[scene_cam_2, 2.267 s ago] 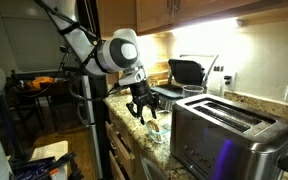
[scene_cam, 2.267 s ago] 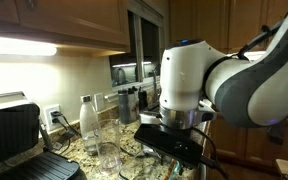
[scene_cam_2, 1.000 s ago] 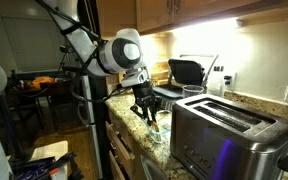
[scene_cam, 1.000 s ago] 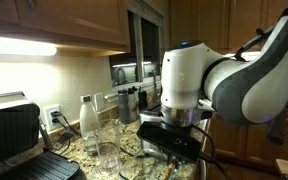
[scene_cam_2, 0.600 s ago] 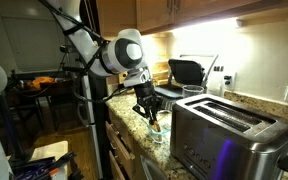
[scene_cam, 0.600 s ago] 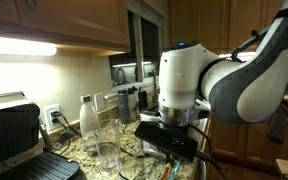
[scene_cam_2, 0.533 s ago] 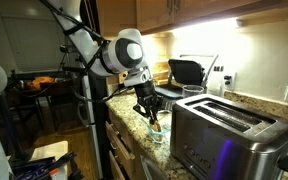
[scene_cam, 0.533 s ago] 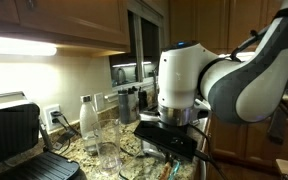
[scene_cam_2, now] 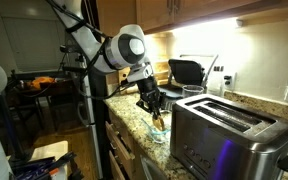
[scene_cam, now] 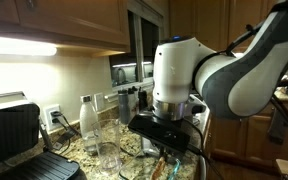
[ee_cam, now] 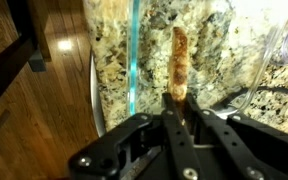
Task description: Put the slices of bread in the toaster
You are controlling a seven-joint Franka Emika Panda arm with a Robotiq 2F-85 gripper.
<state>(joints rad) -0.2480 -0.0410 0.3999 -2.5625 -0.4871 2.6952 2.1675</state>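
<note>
In the wrist view a slice of bread (ee_cam: 179, 58) shows edge-on, brown-crusted, and my gripper (ee_cam: 180, 98) is shut on its lower end. Below it lie the speckled granite counter and a clear glass plate (ee_cam: 131, 60) with a greenish rim. In an exterior view the gripper (scene_cam_2: 156, 106) hangs over the counter's near end with the slice (scene_cam_2: 161, 121) in its jaws, just left of the brushed steel toaster (scene_cam_2: 229, 135), whose long top slots (scene_cam_2: 234, 112) show. In the exterior view from the opposite side, the black wrist camera and gripper partly hide the toaster.
A clear bottle (scene_cam: 88, 124) and a drinking glass (scene_cam: 108, 146) stand on the granite counter beside a black contact grill (scene_cam: 14, 140). The grill (scene_cam_2: 187, 72) sits at the back by the wall. Cupboards hang overhead. The counter edge drops to wooden floor (ee_cam: 44, 110).
The jaws have closed on the bread slice. The gripper has shifted a little toward the toaster.
</note>
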